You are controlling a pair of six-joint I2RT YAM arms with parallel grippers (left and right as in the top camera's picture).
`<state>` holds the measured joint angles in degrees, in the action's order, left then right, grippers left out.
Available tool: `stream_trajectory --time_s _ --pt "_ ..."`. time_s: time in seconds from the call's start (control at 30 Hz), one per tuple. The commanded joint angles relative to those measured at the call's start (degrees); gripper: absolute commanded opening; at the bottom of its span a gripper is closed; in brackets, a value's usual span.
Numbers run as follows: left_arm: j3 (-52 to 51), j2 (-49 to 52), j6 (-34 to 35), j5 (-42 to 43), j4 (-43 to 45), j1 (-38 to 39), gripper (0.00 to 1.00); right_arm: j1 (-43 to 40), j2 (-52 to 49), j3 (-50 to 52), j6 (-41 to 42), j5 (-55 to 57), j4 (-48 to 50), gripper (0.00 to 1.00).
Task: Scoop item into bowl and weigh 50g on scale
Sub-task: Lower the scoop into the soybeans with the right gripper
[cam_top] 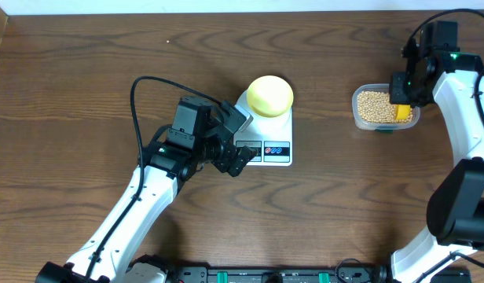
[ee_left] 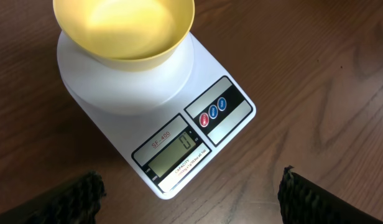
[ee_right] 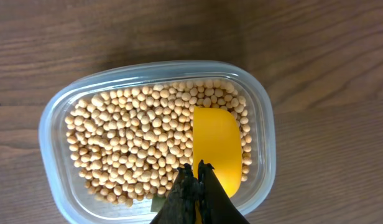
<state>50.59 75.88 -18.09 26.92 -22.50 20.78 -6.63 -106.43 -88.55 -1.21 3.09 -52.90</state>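
You lose the bowl (ee_left: 123, 37) rim at 12 o'clock, the scoop (ee_right: 216, 143) handle under the right gripper (ee_right: 196, 169) at 6.

The scale (ee_left: 126, 93) carries all the readable text. Its LCD display (ee_left: 174, 155) shows "0", with "SF-400" printed above it. The label strip (ee_left: 184, 168) below begins "CAPACITY"; the rest is too small to read.
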Motion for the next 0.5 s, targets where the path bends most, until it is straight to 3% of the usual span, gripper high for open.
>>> stream_trajectory --time_s 0.0,0.47 --pt "-0.5 0.5 -0.9 0.9 -0.1 -0.2 0.92 -0.1 -1.5 0.8 0.8 1.2 -0.1 0.01" --pt "-0.5 0.5 -0.9 0.9 -0.1 -0.2 0.92 -0.2 -1.5 1.4 0.0 -9.5 1.5 0.01"
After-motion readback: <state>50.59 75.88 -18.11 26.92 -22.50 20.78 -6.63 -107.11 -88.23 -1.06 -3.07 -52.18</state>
